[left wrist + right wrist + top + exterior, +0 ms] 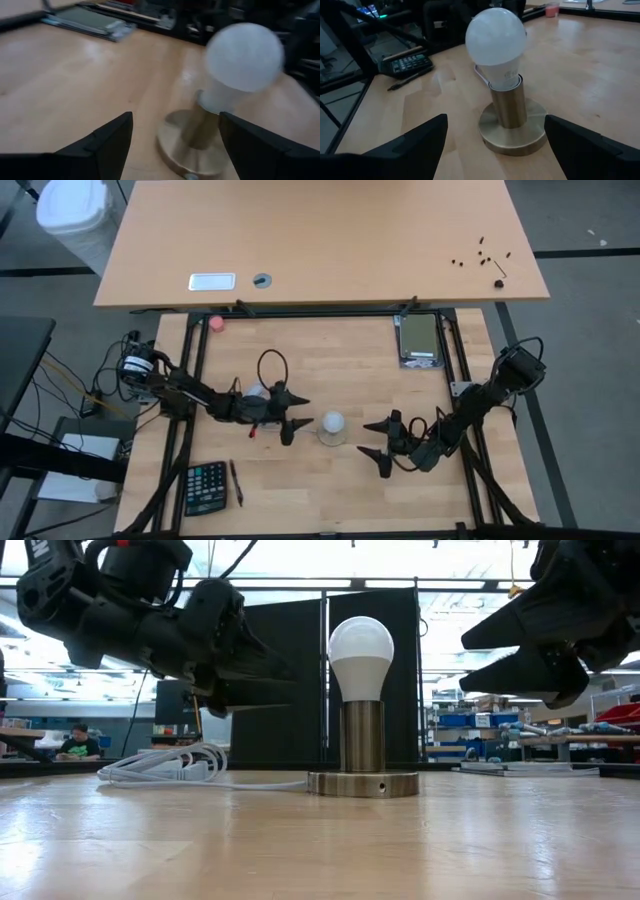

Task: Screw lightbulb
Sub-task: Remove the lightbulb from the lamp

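The white lightbulb stands upright with its narrow end in the brass socket of a round lamp base at mid-table. My left gripper hovers open just to its left, fingers level and pointing at the bulb, clear of it. My right gripper hovers open to its right, also pointing at the bulb without touching it. In the left wrist view the bulb shows beyond the open fingers.
A white cord lies coiled on the table left of the lamp base. A calculator and a pen lie near the front left. A grey box sits at the far right, a pink tub at the far left.
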### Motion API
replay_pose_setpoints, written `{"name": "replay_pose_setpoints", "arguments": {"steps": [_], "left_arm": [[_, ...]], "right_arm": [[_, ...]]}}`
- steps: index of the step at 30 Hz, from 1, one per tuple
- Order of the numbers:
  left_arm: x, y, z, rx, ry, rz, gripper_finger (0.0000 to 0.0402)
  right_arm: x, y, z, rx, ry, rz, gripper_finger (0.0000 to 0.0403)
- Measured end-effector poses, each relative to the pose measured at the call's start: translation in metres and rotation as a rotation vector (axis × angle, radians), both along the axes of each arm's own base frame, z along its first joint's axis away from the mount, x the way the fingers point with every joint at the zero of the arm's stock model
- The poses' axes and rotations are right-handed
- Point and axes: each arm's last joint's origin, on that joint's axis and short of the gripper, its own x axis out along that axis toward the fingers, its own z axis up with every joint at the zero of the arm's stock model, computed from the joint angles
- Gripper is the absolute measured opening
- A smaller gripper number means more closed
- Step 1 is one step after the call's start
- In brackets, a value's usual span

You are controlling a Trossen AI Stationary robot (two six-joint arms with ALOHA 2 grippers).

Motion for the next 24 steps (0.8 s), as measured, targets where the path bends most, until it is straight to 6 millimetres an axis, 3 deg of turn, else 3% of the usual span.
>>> {"name": "replay_pose_setpoints", "arguments": {"steps": [7,12,24], "left_arm": [[0.0,-0.006,-0.001,-0.043,0.009,-0.097,0.03],[0.006,-0.015,-0.015,-0.035,0.055,-0.122,0.03],[0.061,-0.027,-0.044,0.141,0.136,-0.061,0.03]], "right_arm": [[-0.006,0.007,-0.001,0.001,0.004,0.027,0.0345],[-0.007,0.008,-0.002,-0.001,0.007,0.016,0.0344],[-0.014,0.015,-0.002,-0.004,0.005,0.044,0.0339]]}}
